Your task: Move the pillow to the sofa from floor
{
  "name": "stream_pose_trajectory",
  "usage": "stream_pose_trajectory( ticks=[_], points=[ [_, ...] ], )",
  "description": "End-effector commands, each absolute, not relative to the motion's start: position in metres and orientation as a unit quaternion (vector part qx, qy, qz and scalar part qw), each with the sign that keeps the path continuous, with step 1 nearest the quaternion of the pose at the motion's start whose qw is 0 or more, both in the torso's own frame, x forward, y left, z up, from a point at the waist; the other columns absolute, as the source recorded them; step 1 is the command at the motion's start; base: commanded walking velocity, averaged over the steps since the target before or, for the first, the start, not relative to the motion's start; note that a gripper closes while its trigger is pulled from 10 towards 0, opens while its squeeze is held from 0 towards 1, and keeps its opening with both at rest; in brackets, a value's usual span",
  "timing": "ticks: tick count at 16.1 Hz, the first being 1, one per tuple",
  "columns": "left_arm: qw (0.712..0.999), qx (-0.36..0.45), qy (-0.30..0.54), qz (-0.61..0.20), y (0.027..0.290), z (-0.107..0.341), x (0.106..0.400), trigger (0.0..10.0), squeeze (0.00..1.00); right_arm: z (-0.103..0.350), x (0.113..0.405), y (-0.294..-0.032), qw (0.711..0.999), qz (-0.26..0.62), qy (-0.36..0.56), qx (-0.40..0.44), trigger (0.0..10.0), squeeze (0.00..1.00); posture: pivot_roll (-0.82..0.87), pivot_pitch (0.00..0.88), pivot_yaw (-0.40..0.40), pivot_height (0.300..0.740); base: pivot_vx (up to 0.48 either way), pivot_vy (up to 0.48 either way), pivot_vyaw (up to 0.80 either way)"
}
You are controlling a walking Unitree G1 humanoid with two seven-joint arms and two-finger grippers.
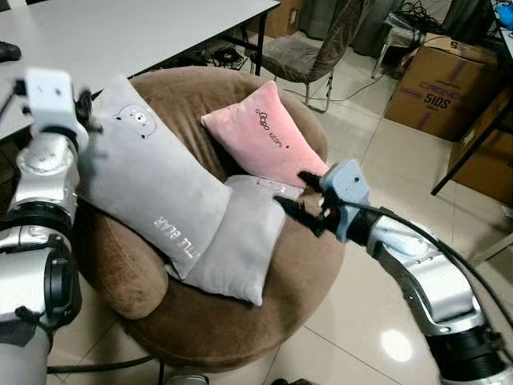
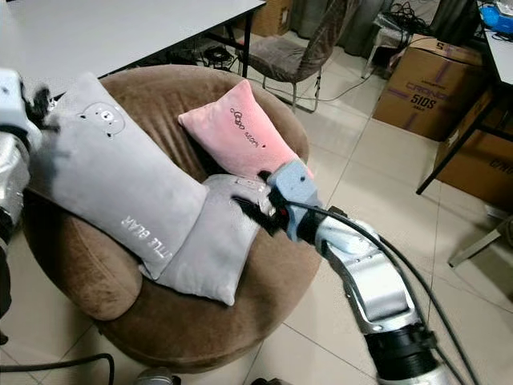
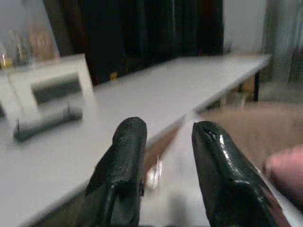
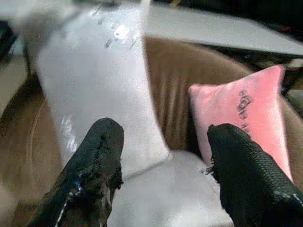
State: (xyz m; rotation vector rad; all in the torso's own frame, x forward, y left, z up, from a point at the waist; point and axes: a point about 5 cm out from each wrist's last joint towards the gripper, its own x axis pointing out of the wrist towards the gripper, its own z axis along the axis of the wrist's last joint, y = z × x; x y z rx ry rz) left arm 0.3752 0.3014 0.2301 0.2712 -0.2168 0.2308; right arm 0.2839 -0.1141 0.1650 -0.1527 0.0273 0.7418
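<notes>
- Where the round brown sofa (image 1: 240, 321) fills the middle of the frame, three pillows lie in it: a long grey bear pillow (image 1: 148, 180) at the left, a smaller grey pillow (image 1: 236, 245) in the centre, and a pink pillow (image 1: 260, 140) at the back.
- The bear pillow lies over part of the smaller grey pillow and hides it.
- The left wrist view is blurry.
- The right gripper (image 1: 309, 200), in the centre right, has its fingers wide apart. It holds nothing and sits over the smaller grey pillow's top edge.
- The left gripper (image 3: 163, 165) is at the upper left by the bear pillow's corner. Its fingers stand a little apart, and they do not pinch the pillow.
- A white table (image 1: 120, 32) runs along the top left.
</notes>
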Motion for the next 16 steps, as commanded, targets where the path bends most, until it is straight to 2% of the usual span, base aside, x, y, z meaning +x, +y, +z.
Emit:
stream_pose_trajectory(
  ticks=[1, 2, 4, 5, 7, 8, 10, 16],
  points=[
    [0.977, 0.127, -0.138, 0.098, 0.295, 0.234, 0.372, 10.0, 0.30, 0.166, 0.284, -0.124, 0.941, 0.333, 0.008, -0.060, 10.0, 0.00, 0.12, 0.000, -0.069, 0.740, 0.000, 0.000, 0.00],
    [0.975, 0.135, -0.150, 0.088, 0.286, 0.227, 0.364, 10.0, 0.00, 0.166, 0.284, -0.127, 0.954, 0.295, 0.002, -0.058, 10.0, 0.00, 0.13, 0.000, -0.066, 0.740, 0.000, 0.000, 0.00],
    [0.976, 0.133, -0.154, 0.072, 0.263, 0.203, 0.331, 10.0, 0.00, 0.157, 0.281, -0.136, 0.976, 0.212, 0.014, -0.040, 10.0, 0.00, 0.13, 0.000, -0.080, 0.740, 0.000, 0.000, 0.00],
    [0.976, 0.162, -0.142, 0.044, 0.245, 0.184, 0.310, 10.0, 0.00, 0.149, 0.277, -0.142, 0.984, 0.174, 0.029, -0.016, 10.0, 0.00, 0.14, 0.000, -0.089, 0.740, 0.000, 0.000, 0.00],
    [0.982, 0.138, -0.124, 0.024, 0.223, 0.166, 0.290, 10.0, 0.00, 0.141, 0.273, -0.149, 0.990, 0.134, 0.040, -0.014, 10.0, 0.00, 0.14, 0.000, -0.093, 0.740, 0.000, 0.000, 0.00],
    [0.984, 0.131, -0.119, 0.021, 0.217, 0.163, 0.285, 10.0, 0.00, 0.139, 0.272, -0.150, 0.991, 0.125, 0.041, -0.014, 10.0, 0.00, 0.14, 0.000, -0.093, 0.740, 0.000, -0.285, 0.00],
    [0.989, 0.123, -0.083, -0.002, 0.188, 0.157, 0.263, 10.0, 0.00, 0.134, 0.268, -0.155, 0.994, 0.099, 0.042, -0.019, 10.0, 0.00, 0.13, 0.000, -0.088, 0.740, 0.000, -0.435, 0.00],
    [0.990, 0.121, -0.066, -0.023, 0.177, 0.161, 0.269, 10.0, 0.00, 0.123, 0.259, -0.162, 0.997, 0.059, 0.057, -0.011, 10.0, 0.00, 0.11, 0.000, -0.029, 0.740, 0.000, -0.439, 0.00]
  ],
)
